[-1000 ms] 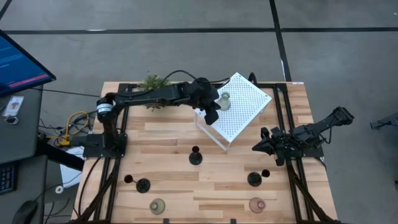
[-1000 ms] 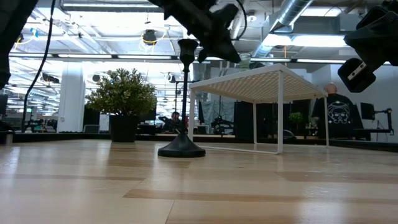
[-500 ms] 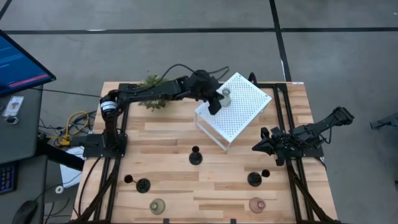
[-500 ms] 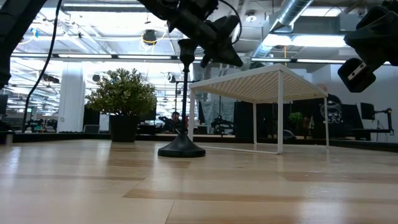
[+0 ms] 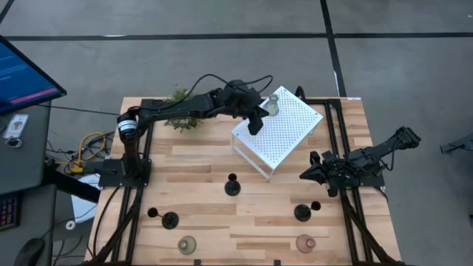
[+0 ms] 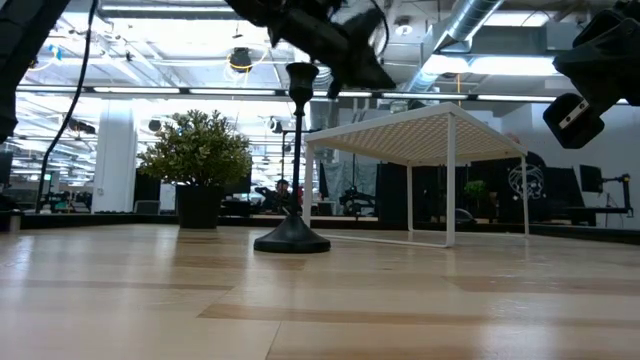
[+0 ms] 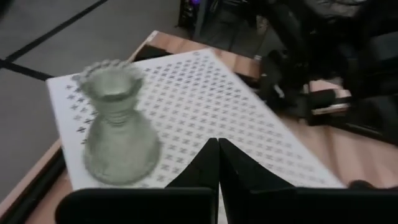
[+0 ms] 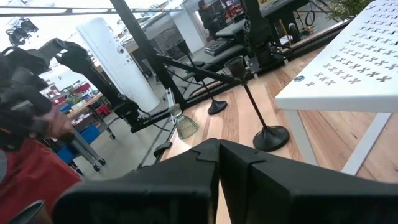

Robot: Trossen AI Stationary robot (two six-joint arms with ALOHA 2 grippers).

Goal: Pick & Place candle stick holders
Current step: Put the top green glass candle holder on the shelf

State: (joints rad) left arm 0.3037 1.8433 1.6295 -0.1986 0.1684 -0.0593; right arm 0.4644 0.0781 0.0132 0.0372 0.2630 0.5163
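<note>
A greenish-grey glass holder point(image 5: 272, 106) point(image 7: 118, 134) stands upright on its base on the top of the white perforated box point(image 5: 284, 137), near the box's far corner. My left gripper point(image 5: 255, 124) point(image 7: 217, 158) is shut and empty over the box top, just beside the holder with a gap between them. My right gripper point(image 5: 307, 176) point(image 8: 217, 152) is shut and empty above the table's right side. Three black holders point(image 5: 232, 186) point(image 5: 169, 219) point(image 5: 301, 212), another greenish glass one point(image 5: 187, 244) and a pink one point(image 5: 305, 242) stand on the table.
A green potted plant point(image 5: 181, 103) stands at the table's far edge, under my left arm. The box stands on thin legs point(image 6: 450, 185) at the far right. The black holder in the middle point(image 6: 292, 235) is tall and close to the box.
My left gripper has gone toward the table's far edge over the box top. The greenish glass holder now stands farther toward the box's far corner than a second ago, still upright.
</note>
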